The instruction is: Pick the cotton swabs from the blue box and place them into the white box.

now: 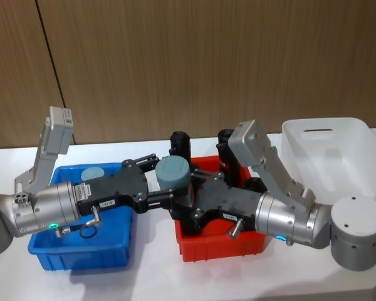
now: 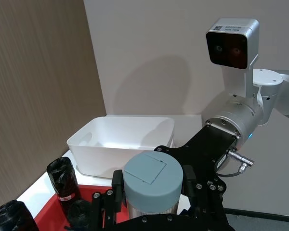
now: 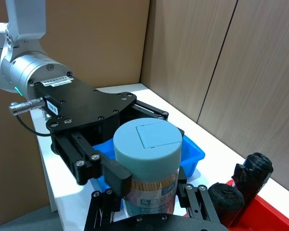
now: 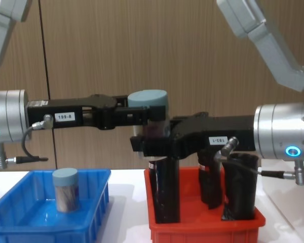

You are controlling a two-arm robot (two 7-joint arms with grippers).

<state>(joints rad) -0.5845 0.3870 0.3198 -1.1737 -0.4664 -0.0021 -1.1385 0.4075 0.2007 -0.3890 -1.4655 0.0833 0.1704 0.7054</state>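
I had the cotton swab tub [image 3: 147, 149] up in the air between the two arms, over the left end of the red bin [image 1: 219, 248] and above the black rolls [image 4: 164, 192] standing in it. The left gripper [image 4: 144, 115] reached in level from the left, jaws opening around the tub just under its pale grey-blue lid. One of its fingers [image 3: 108, 173] lay flat against the clear side, where I could read the swabs through the plastic. The right gripper [image 4: 152, 144] came in level from the right and sat lower, with its jaws closed against the bottom part of the same tub, and only the right now held it, the left letting go above the right. The tub stood upright, lid on top. A second tub [image 4: 66, 190] stood upright in the blue box [image 1: 81, 257], toward its back wall, touching neither gripper. The blue box lay on the white table [image 1: 156, 263] to the left of the red bin, under the left arm. The white box [image 1: 326, 144] sat at the far right of the table, beyond the red bin and well apart from the held tub. From the left wrist camera I could see nothing in the part of its interior that showed.
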